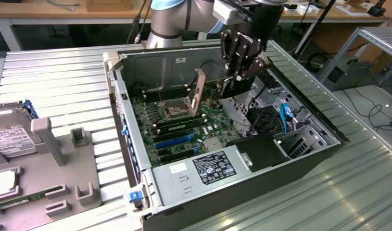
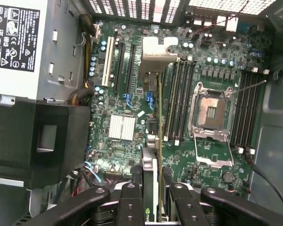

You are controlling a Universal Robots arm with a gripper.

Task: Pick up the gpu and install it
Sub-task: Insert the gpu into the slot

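1. Exterior view: the arm hung steeply down into the open case, claw over the motherboard.
2. The claw was clamped on the gpu, held edge-on above the board.
3. Case walls and power supply left narrow room.

Ribbed metal table, wooden desks behind, cables on grey floor

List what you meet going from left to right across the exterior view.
hard drive → grey holder → CPU socket → gripper holding the gpu → blue cable
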